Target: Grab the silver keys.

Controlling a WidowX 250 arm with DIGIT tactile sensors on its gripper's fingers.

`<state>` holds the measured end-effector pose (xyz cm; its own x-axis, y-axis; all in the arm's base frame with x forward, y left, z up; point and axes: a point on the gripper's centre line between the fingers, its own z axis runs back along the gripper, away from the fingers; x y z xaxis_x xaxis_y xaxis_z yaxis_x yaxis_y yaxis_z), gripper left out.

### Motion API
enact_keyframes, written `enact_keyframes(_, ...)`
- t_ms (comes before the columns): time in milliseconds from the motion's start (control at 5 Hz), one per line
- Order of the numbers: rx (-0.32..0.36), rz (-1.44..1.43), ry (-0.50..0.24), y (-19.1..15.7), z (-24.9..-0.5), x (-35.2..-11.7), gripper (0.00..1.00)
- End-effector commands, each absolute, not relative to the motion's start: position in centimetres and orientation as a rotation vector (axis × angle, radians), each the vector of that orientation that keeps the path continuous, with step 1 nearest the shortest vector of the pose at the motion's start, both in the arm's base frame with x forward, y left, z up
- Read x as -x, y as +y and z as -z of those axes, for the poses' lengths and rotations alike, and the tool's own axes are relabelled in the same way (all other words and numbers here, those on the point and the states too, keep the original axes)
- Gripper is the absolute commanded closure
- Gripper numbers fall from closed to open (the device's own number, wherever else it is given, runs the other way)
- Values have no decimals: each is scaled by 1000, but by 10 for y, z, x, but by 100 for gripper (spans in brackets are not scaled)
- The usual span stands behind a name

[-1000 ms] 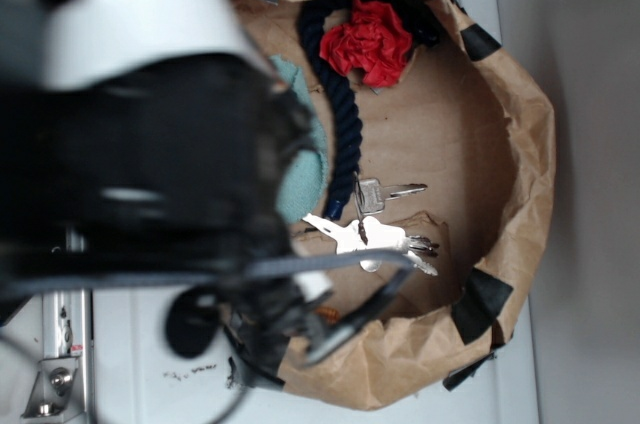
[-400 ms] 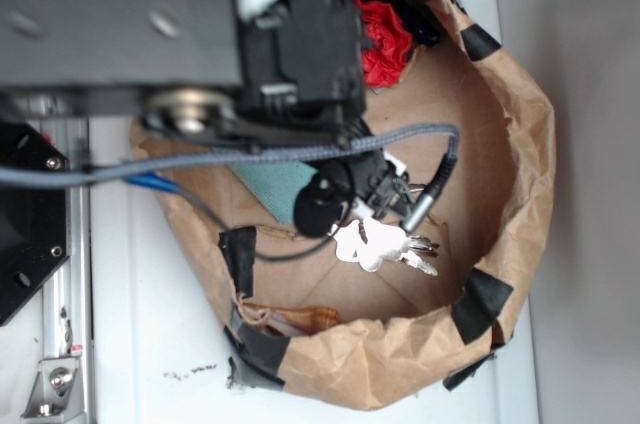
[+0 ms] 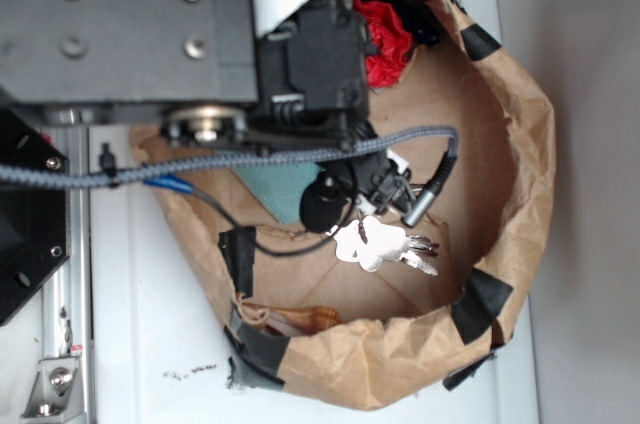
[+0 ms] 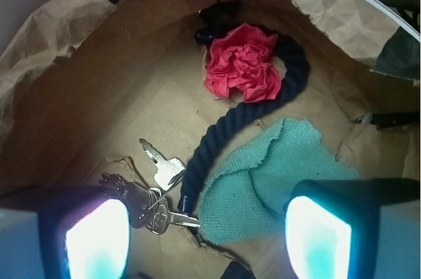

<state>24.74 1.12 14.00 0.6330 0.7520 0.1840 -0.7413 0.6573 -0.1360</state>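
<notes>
on my wrist feed the gripper [image 4: 207, 239] is spread wide, one glowing fingertip [image 4: 97, 238] at the lower left and the other at the lower right, holding nothing. going left to right across the paper bag [image 4: 79, 88] floor: the silver keys [image 4: 154, 190] lie just inside the left fingertip, the square-headed one angled up and away from the bunch. right beside them runs the dark blue rope [image 4: 230, 134], curving up around the red crumpled paper [image 4: 242, 63]. the teal cloth [image 4: 276, 177] lies to the right, its edge touching the rope. on the exterior feed the arm [image 3: 180, 39] covers the bag's left side and the keys [image 3: 385, 244] show just below the gripper [image 3: 370, 189].
</notes>
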Motion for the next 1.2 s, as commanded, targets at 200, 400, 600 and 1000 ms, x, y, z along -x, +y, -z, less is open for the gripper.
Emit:
enact_keyframes(200,58,-878,-270,24,-150,-250,0)
enact_keyframes(400,87,-927,-288,10,-136,-254,0)
enact_keyframes(600,190,-998,-304,-8,-129,-255,0)
enact_keyframes(1000,240,-1092,-191,-17,-109,-275,0)
